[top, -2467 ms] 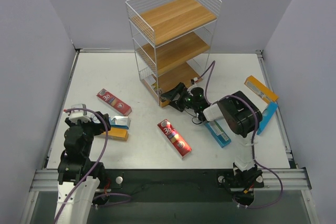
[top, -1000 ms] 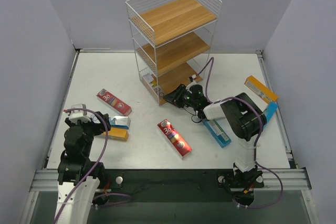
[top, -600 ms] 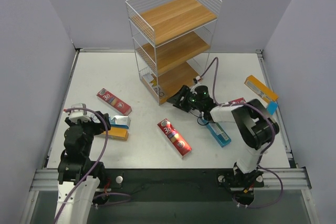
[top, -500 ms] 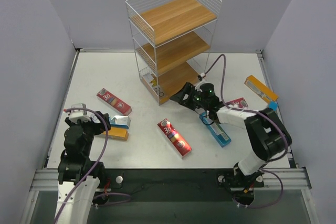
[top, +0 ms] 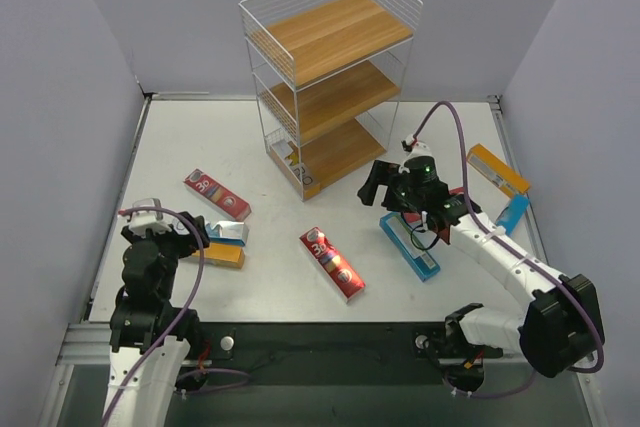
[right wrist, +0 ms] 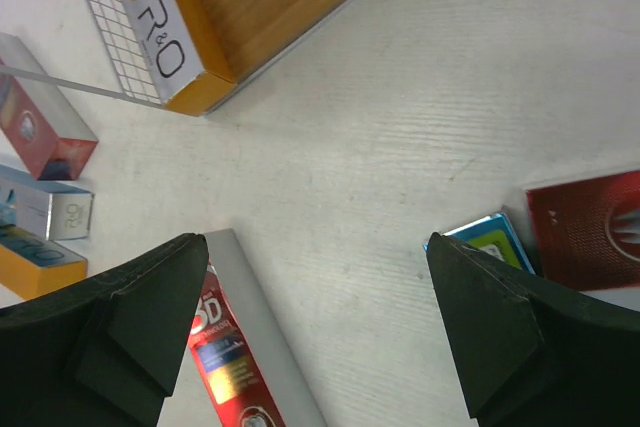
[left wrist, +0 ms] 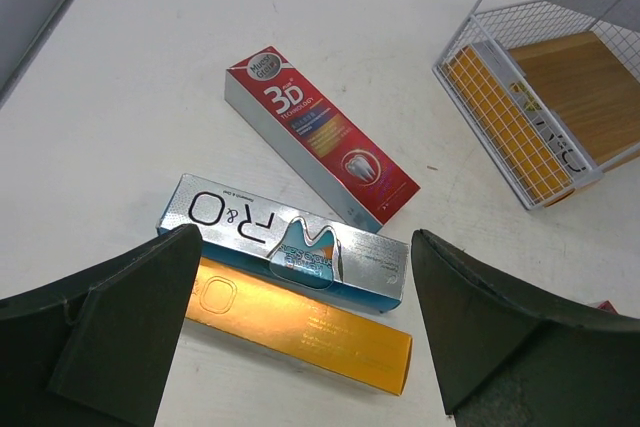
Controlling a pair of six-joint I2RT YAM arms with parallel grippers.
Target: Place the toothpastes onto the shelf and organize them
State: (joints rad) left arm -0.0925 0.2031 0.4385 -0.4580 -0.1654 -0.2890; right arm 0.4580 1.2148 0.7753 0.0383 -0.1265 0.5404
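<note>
White desk [top: 200, 147], grey walls [top: 60, 47]: R arm [top: 492, 249] stretched fwd by shelf [top: 330, 47], jaws apart, empty; L arm [top: 150, 269] folded, jaws apart. One orange carton [right wrist: 160, 22] on btm tier, other cartons [top: 332, 263] strewn on desk.

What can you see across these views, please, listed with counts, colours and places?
shelf: one, white wire with three wooden boards, far centre of the table.
shelved R&O carton: one, orange, along the bottom board's edge.
3D cartons: three, red, on the table at left, centre and beside the right arm.
teal-blue cartons: three, at left, centre-right and far right.
loose orange cartons: two, at left and far right.
table: one, white.
left gripper: open, above the left cartons.
right gripper: open, empty, near the shelf's front.
</note>
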